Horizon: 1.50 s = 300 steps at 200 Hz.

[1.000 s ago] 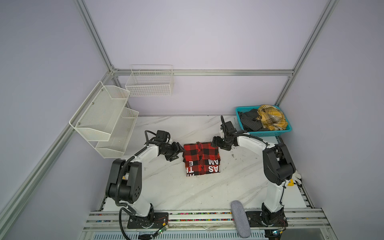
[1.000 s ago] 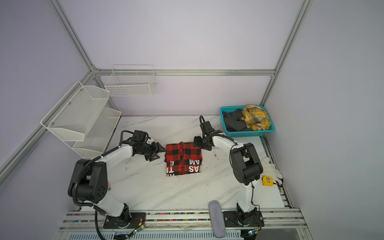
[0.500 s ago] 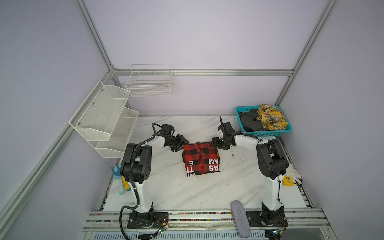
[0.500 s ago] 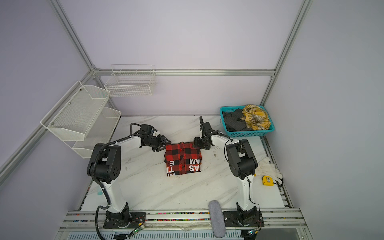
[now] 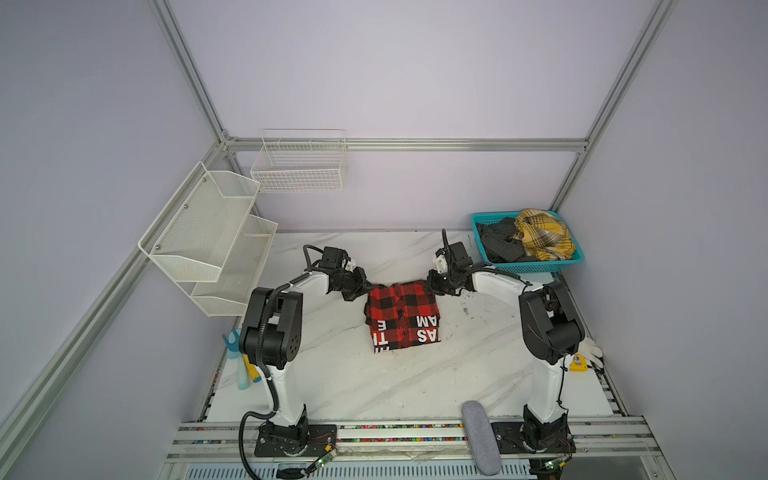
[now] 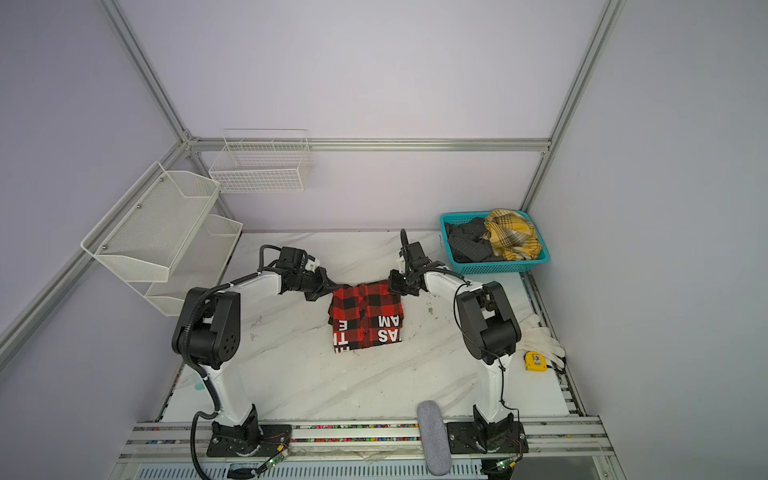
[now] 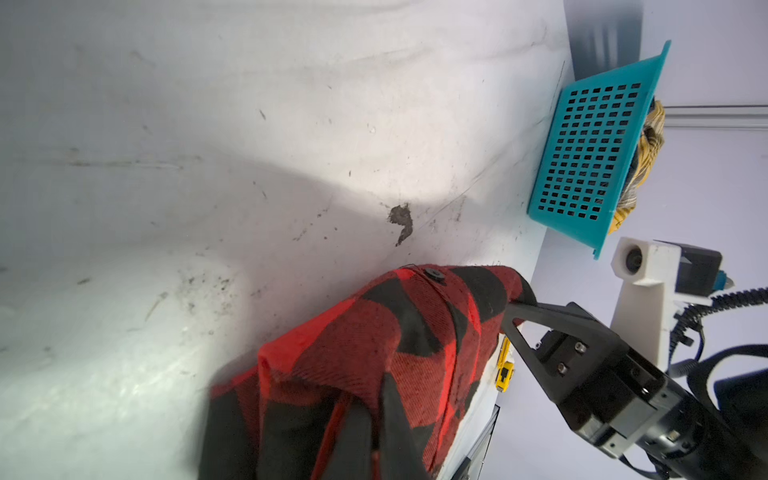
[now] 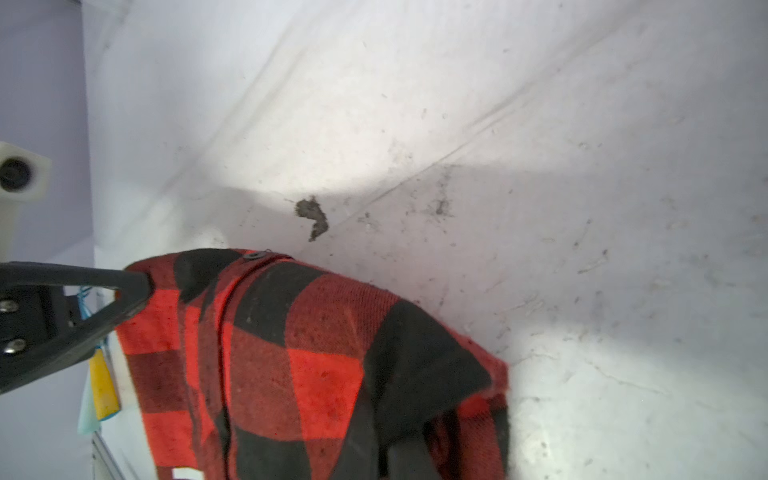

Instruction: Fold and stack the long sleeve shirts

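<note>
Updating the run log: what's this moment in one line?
phase: grasp | left tool: shut on red-and-black shirt, far left corner | right tool: shut on far right corner | teal basket: holds garments

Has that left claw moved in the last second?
Yes. In a top view the left gripper has shifted toward the wire basket on the back wall, and is now shut on the far corner of the plaid shirt.

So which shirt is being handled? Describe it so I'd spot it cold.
Near the middle of the white marble table lies a folded shirt. It is red-and-black check with white block letters, unlike the yellow plaid cloth and dark garment heaped in the teal basket at the far right.
</note>
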Tool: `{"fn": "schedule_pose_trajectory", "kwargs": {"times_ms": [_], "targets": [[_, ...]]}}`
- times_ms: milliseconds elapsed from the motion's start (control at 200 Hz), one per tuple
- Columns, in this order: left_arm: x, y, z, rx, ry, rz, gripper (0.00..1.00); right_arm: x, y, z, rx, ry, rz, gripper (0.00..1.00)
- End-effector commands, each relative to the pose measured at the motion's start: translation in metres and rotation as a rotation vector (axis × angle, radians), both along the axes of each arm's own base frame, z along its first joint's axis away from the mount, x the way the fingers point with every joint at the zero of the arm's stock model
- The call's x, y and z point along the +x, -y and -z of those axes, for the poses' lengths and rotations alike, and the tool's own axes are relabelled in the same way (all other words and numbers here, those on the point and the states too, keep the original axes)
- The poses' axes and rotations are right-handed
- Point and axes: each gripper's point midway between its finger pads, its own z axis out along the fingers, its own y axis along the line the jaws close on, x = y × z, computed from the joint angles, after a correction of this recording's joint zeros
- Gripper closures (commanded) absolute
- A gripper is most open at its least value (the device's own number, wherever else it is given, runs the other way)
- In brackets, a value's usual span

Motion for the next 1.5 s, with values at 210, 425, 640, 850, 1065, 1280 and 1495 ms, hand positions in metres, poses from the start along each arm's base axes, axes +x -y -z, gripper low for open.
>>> {"fn": "schedule_pose_trajectory", "kwargs": {"times_ms": [210, 425, 640, 850, 1065, 1280, 1495], "targets": [[-0.038, -0.024, -0.019, 0.083, -0.018, -0.097, 1.0, -0.01, -0.018, -0.026, 0.034, -0.012, 0.045, 1.0], [-0.039, -0.039, 0.022, 0.149, -0.128, -0.134, 1.0, -0.001, -0.022, 0.02, -0.033, -0.101, 0.041, 1.0], [-0.031, -0.04, 0.013, 0.152, -0.096, -0.134, 0.71, 0.007, -0.023, 0.025, -0.056, -0.103, 0.04, 0.76], [-0.047, -0.041, -0.02, 0.168, -0.043, -0.123, 0.67, 0.007, -0.003, -0.008, -0.155, -0.038, 0.07, 0.52], [-0.09, -0.024, -0.051, 0.192, 0.005, -0.061, 0.66, -0.032, 0.006, -0.034, -0.236, 0.012, 0.046, 0.51], [-0.099, -0.004, -0.017, 0.195, -0.059, -0.008, 0.74, -0.066, -0.007, -0.026, -0.208, 0.015, 0.005, 0.61], [-0.062, -0.009, -0.001, 0.21, -0.043, -0.057, 0.8, -0.074, -0.008, 0.004, -0.218, -0.01, 0.003, 0.7]]}}
